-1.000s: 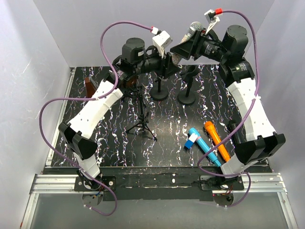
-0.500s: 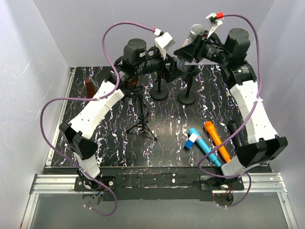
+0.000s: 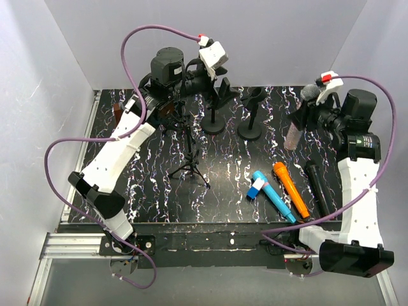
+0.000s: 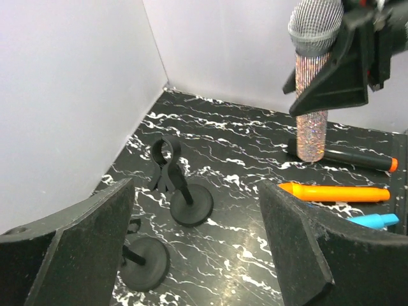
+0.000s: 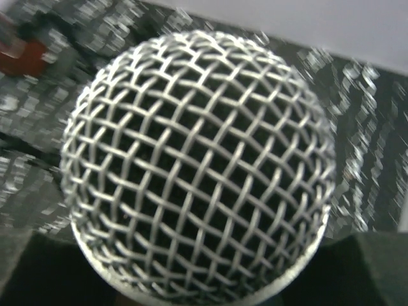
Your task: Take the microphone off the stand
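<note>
The microphone [image 4: 310,131] has a domed, silvery wire-mesh head over a glittery, sequin-rough barrel. It hangs upright in the air above the right side of the desk [image 3: 229,172], well apart from the stand [image 4: 171,171]. The right claw [image 4: 319,89] is clamped on its barrel with black wedge-shaped fingers. The stand is a thin post on a flat round base, its forked clip bare. The left claw [image 4: 194,217] stands wide apart, holding nothing, its pads [image 4: 83,255] grainy like foam. The desk is black marble veined white, boxed by plain pale walls [image 4: 64,95]. A broad veined strip separates the stand from an orange microphone [image 4: 338,191] lying flat.
</note>
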Robot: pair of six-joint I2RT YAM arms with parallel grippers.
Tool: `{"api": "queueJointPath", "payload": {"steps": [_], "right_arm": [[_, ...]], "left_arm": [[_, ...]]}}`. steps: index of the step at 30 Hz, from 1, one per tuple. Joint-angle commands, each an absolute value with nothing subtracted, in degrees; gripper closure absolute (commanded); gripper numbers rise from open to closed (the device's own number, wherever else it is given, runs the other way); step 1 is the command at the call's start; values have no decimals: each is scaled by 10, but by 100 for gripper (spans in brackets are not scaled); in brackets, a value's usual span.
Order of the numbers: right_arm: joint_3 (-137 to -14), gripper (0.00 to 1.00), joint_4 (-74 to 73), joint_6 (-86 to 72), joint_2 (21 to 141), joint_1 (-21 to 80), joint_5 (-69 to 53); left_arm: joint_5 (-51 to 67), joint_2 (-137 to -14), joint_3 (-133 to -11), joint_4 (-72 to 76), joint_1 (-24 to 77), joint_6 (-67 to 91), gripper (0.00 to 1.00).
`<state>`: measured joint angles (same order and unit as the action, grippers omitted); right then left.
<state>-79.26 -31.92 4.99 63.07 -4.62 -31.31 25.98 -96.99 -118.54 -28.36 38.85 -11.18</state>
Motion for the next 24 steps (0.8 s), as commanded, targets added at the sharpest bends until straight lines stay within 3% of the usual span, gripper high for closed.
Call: {"api": "queueJointPath", "payload": {"steps": [1, 5, 13, 24], "right_arm": [[-759, 99, -427, 192, 663, -97, -198], [-741, 99, -451, 248, 730, -111, -143], [-797, 99, -517, 240, 914, -113, -139], [-746, 99, -518, 255, 1005, -113, -127]], "left_arm": [[241, -967, -1226, -303, 392, -154, 21], [222, -972, -1243, -320, 392, -158, 15], [216, -971, -1245, -328, 391, -174, 14], [198, -975, -1264, -348, 391, -202, 13]]}}
